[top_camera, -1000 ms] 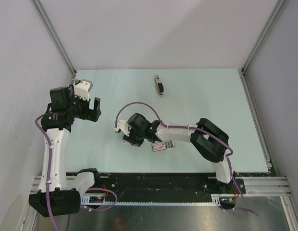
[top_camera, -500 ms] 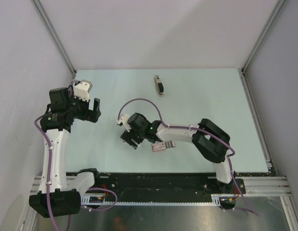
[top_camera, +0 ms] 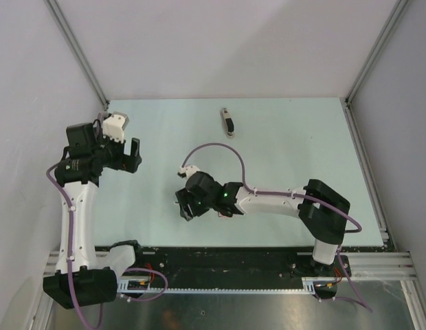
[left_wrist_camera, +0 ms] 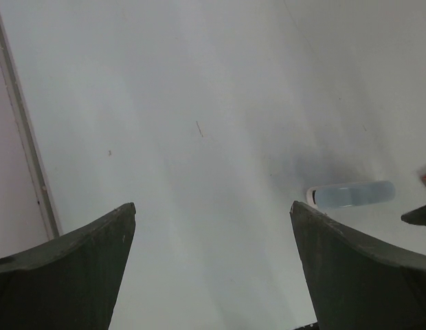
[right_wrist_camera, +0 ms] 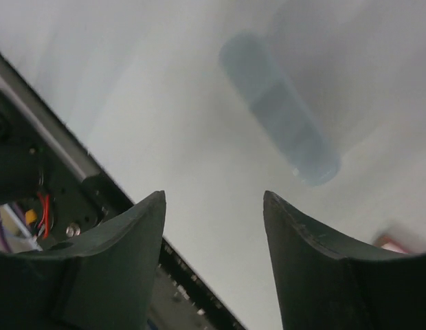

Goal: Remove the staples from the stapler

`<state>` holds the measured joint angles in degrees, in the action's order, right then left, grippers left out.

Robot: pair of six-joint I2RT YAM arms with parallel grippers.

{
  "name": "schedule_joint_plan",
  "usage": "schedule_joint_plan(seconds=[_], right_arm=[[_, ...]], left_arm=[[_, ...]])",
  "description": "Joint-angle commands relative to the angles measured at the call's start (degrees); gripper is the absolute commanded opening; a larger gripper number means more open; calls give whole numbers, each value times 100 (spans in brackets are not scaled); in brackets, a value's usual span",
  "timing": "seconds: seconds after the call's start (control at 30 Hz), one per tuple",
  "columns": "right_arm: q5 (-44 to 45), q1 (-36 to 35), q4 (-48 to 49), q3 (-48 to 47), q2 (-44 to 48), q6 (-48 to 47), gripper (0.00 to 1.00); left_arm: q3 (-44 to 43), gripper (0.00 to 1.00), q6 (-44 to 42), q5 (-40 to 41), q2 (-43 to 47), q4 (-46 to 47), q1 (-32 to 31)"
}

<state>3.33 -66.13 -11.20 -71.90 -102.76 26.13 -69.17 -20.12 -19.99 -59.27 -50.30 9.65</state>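
Cream-and-black little slim stapler (top_camera: 228,122) lies near the far edge of the pale green table (top_camera: 302,151), well apart from the left claw (left_wrist_camera: 213,210) and the right claw (right_wrist_camera: 214,198), both spread wide.

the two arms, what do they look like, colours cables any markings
Both match: the left arm and right arm have white links, bulky black joint housings and a purple cable running along them. A small green light glows near the right wrist. The left end effector and right end effector each have two broad, dark, tapered fingers. No printed markings are legible.
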Motion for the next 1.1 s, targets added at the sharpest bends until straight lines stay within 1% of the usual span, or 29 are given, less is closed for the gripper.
schedule_joint_plan(seconds=[0.0, 0.13, 0.37, 0.53, 0.67, 0.8, 1.07], right_arm=[[-569, -80, 487, 400, 20, 897, 61], [-716, -82, 943, 721, -96, 1176, 59], [-358, 150, 1447, 849, -436, 1263, 56], [82, 462, 1523, 921, -574, 1267, 56], [252, 759, 1544, 1015, -564, 1297, 57], [181, 1060, 1743, 1029, -565, 1283, 58], [-416, 1492, 2511, 904, -872, 1469, 56]], left_arm=[[-266, 99, -217, -208, 63, 47, 80], [-272, 99, -249, -206, 81, 48, 97], [-302, 99, -247, -177, 117, 47, 103], [-297, 99, -274, -129, 207, 47, 115], [-256, 99, -312, -91, 212, 49, 123], [-243, 99, -286, -133, 182, 52, 123], [-229, 99, -269, -155, 157, 49, 128]])
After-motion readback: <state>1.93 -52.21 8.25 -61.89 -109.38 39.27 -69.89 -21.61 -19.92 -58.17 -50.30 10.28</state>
